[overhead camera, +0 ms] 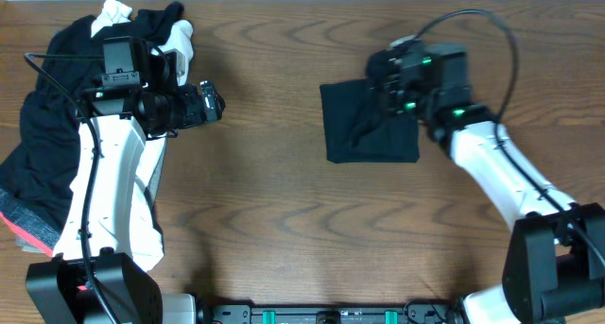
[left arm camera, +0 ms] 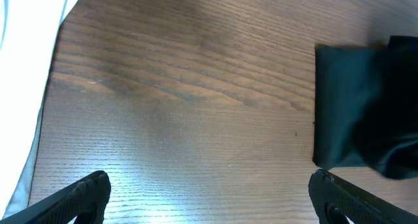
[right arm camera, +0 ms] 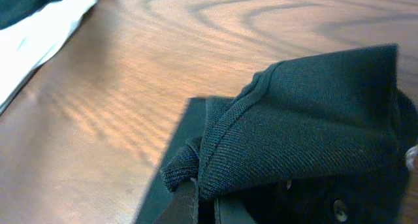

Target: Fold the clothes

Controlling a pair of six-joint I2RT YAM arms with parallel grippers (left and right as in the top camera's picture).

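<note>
A dark folded garment (overhead camera: 364, 123) lies on the wood table right of centre. It also shows at the right edge of the left wrist view (left arm camera: 362, 106). My right gripper (overhead camera: 392, 95) is shut on a raised fold of this garment (right arm camera: 307, 132), with the cloth bunched over its fingers (right arm camera: 206, 201). My left gripper (overhead camera: 210, 103) is open and empty, its fingertips (left arm camera: 209, 198) wide apart over bare wood, left of the garment. A pile of dark and white clothes (overhead camera: 57, 126) lies at the far left under the left arm.
White cloth (left arm camera: 26, 87) from the pile fills the left edge of the left wrist view and the top left of the right wrist view (right arm camera: 39, 28). A pink-edged item (overhead camera: 24, 225) lies at the pile's lower left. Bare table (overhead camera: 284, 230) lies between the arms.
</note>
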